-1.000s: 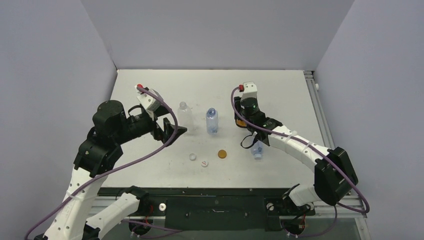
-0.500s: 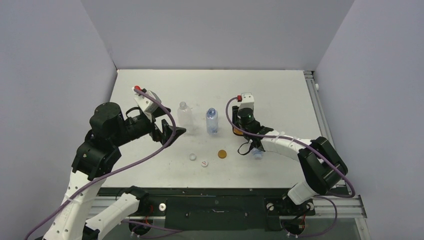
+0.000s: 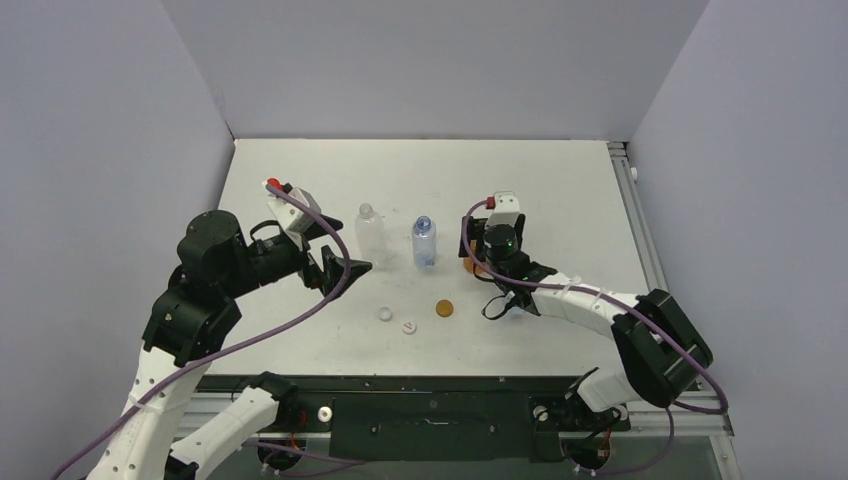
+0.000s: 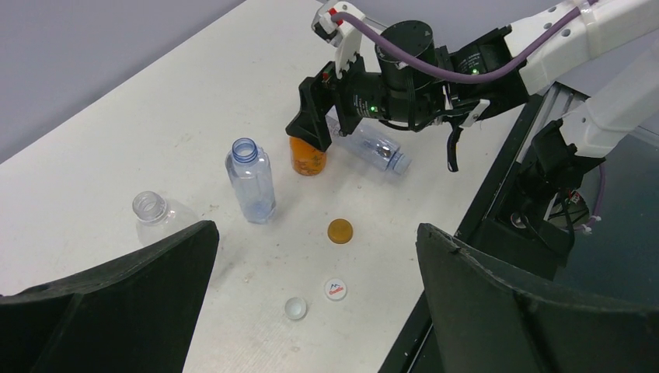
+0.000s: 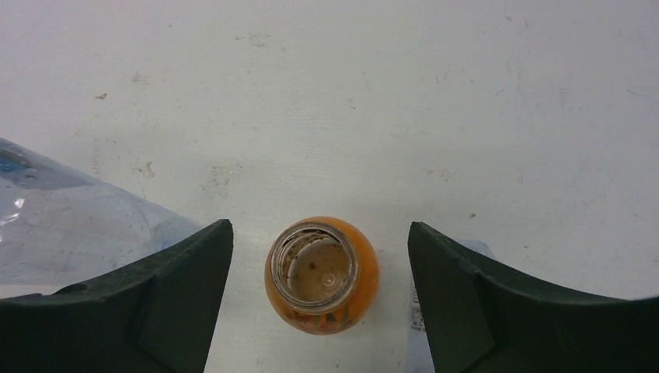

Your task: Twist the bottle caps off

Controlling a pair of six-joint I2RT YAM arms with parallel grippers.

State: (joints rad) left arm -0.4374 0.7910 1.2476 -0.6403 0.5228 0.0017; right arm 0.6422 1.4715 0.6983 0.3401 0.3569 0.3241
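Orange at the centre of the right wrist view: straddling the squat orange bottle (image 5: 322, 273) with the right gripper (image 5: 317, 229), jaws spread wide, one finger on each side and neither touching it. Standing it upright on the white table (image 3: 560, 180), mouth open and capless. Showing, just to the right of the orange bottle and under the right arm, a lying clear bottle (image 4: 369, 146); cannot tell whether it is capped. Showing the blue-tinted bottle (image 3: 424, 243) upright and capless just left of the orange bottle, and the clear bottle (image 3: 369, 232), likewise capless, farther left. Showing the golden-brown cap (image 3: 444, 308) nearer the arm bases than the orange bottle, with the printed white cap (image 3: 409, 326) and the plain white cap (image 3: 386, 313) to its left. Hovering the left gripper (image 3: 345, 268) well left of the orange bottle, jaws wide apart and empty.
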